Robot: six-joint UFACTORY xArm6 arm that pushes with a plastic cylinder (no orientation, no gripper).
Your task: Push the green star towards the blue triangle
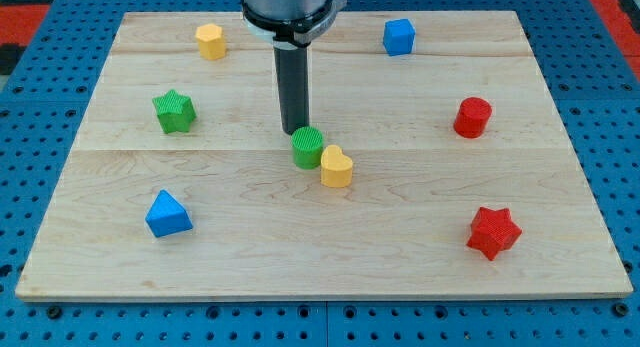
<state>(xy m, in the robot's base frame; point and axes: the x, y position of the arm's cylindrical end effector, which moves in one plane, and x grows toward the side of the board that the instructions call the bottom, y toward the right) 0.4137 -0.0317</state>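
The green star (174,111) lies at the view's left on the wooden board (420,247). The blue triangle (167,214) lies below it, near the view's bottom left. My tip (294,132) is the lower end of the dark rod near the board's middle. It stands well to the right of the green star, just above and touching or nearly touching a green cylinder (308,147).
A yellow heart (337,167) touches the green cylinder's lower right. A yellow block (211,41) sits at the top left, a blue cube (398,36) at the top right, a red cylinder (472,118) at the right, a red star (494,232) at the bottom right.
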